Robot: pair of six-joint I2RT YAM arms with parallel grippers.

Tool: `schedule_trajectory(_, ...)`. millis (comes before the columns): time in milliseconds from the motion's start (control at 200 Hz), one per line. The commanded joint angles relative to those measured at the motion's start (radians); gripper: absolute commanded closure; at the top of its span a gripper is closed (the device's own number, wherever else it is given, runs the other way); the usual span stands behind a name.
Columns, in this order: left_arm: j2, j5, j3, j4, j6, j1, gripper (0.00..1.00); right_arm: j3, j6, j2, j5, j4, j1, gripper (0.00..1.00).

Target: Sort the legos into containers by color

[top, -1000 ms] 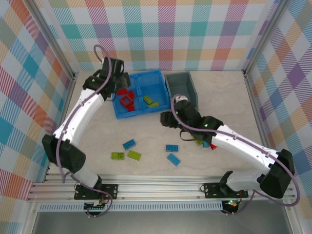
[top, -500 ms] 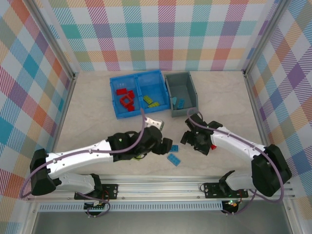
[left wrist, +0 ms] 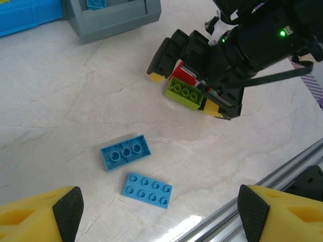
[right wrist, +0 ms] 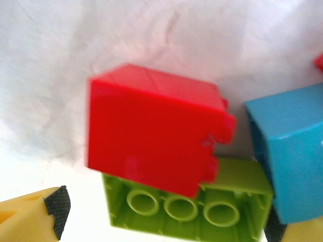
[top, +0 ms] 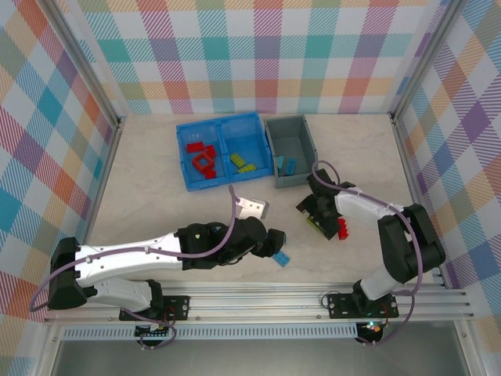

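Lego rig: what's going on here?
Mid-sort by colour. The left gripper, open, hovers over two blue bricks near the front edge. The right gripper, open, straddles a red brick and a lime brick. The blue bin holds reds and greens in separate compartments; the grey bin holds blues.

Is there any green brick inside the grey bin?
No, the bricks lying in the grey bin are blue.

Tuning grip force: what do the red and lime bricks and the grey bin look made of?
Red brick, lime brick: hard moulded plastic, glossy; crisp edges, soft sheen. Grey bin: probably rigid plastic too, duller satin; thin moulded walls.
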Motion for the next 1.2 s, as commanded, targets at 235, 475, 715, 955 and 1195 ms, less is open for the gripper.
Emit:
schedule_trajectory(235,-0.087,-0.057,-0.025,-0.014,-0.024,-0.011,0.18,-0.002,-0.042,0.002,-0.044,0.017,-0.008,0.18)
schedule_trajectory(475,-0.095,-0.069,-0.037,-0.019,-0.034,-0.012,0.19,-0.009,-0.058,0.018,-0.034,-0.013,0.018,0.16)
schedule_trajectory(715,-0.121,-0.081,-0.04,-0.03,-0.045,-0.012,0.19,-0.001,-0.073,0.008,0.035,-0.037,0.02,0.3)
schedule_trajectory(955,-0.154,-0.126,-0.025,-0.078,-0.045,-0.011,0.2,0.038,-0.146,-0.055,0.096,-0.072,0.089,0.39)
schedule_trajectory(1195,-0.273,-0.343,0.036,-0.26,-0.131,-0.011,0.2,0.295,-0.271,-0.089,0.192,-0.159,0.329,0.39)
